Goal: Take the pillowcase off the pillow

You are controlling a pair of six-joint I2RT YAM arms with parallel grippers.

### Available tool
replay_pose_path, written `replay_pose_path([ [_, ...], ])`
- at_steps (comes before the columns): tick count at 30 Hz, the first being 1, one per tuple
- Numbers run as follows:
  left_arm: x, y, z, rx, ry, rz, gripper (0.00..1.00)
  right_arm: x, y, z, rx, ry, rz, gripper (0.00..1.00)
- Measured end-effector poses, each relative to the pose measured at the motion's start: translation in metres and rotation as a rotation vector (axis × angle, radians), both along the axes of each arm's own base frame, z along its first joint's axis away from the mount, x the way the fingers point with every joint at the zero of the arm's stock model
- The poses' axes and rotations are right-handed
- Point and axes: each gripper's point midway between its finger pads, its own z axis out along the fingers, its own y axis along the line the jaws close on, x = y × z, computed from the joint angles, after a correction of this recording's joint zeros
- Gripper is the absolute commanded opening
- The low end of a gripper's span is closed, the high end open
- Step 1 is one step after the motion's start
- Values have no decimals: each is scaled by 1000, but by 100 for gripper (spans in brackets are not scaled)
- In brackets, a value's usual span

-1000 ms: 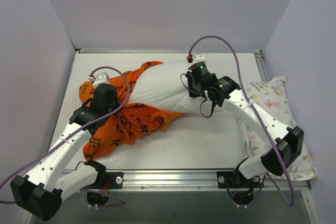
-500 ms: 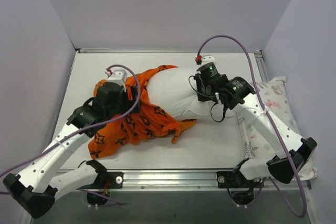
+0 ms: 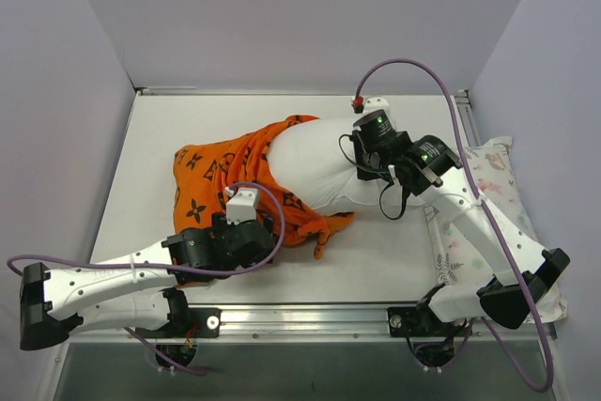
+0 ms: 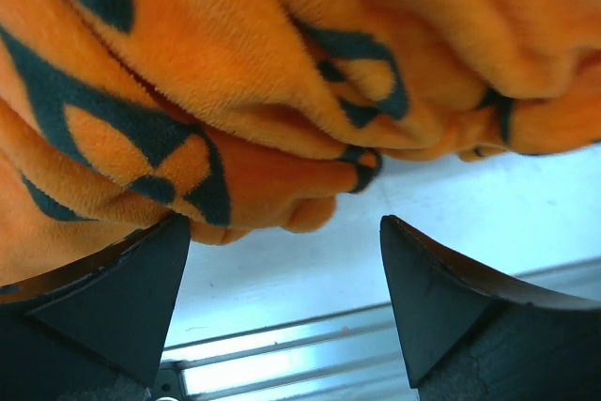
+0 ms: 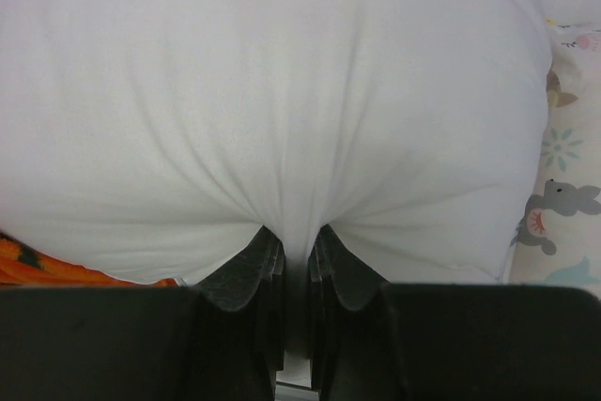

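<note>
Here the left gripper (image 4: 282, 232), jaws apart, sits at 6 o'clock of the orange pillowcase (image 3: 221, 176), which bunches over the 9 o'clock end of the white pillow (image 3: 315, 161); the right gripper (image 5: 293, 246) pinches its 3 o'clock end.

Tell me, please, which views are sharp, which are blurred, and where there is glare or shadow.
Top external: even, soft light, all sharp, only faint shadows under the pillow. Left wrist: the pillowcase very close and slightly soft, the rail glaring. Right wrist: the pillow nearly washed out, the right hand dark against it.
</note>
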Motion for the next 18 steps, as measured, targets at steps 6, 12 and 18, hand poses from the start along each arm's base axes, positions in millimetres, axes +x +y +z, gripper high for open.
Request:
replay_pose_path([
  [6,9,5,-22,14,-62,132,93,-1,1,0,-6,-2,5,0],
  [12,21,1,-31,-44,-131,187,31,-2,1,0,-11,-2,4,0],
  [18,27,3,-14,-42,-188,174,0,-2,0,1,-14,-6,6,0],
])
